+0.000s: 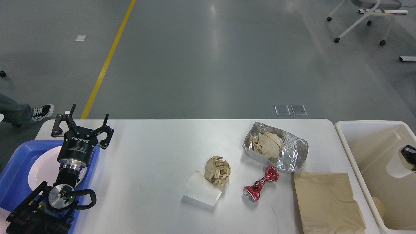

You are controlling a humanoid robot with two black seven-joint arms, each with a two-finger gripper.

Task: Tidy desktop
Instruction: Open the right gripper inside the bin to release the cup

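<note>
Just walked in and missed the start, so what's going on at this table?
A robot is clearing rubbish off the white table. At the right edge its right gripper holds a white paper cup over the cream bin. The left gripper hovers open above the blue tray, holding nothing. Another cup, a paper ball, a foil tray, a crushed red can and a brown bag remain.
</note>
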